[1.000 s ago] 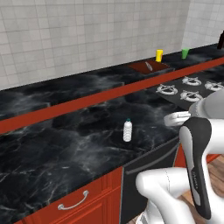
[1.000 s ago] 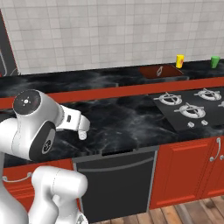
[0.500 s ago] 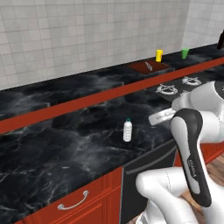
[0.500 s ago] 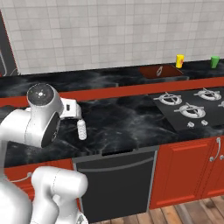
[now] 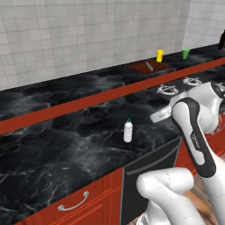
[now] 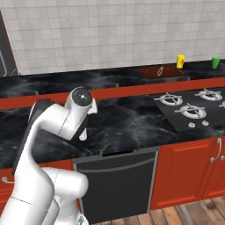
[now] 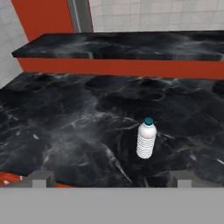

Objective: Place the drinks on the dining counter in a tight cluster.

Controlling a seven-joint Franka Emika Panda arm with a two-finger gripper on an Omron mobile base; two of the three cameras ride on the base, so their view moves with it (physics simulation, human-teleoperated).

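Black-marble worktop (image 7: pixel 65 131), small ribbed water bottle (image 7: pixel 146 138) upright, teal cap, pincer (image 7: pixel 111 177) released

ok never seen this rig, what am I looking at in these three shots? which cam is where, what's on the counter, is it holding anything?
It is a rendered kitchen with a white robot arm on a driving base. Two cameras ride on the base behind the arm, one on each side; the third sits on the hand and looks along its fingers. On the lower black worktop a small water bottle stands upright, just ahead of the hand. Behind it runs the raised dining counter. Farther along are a gas hob, a yellow cup and a green cup. The hand is open and holds nothing.
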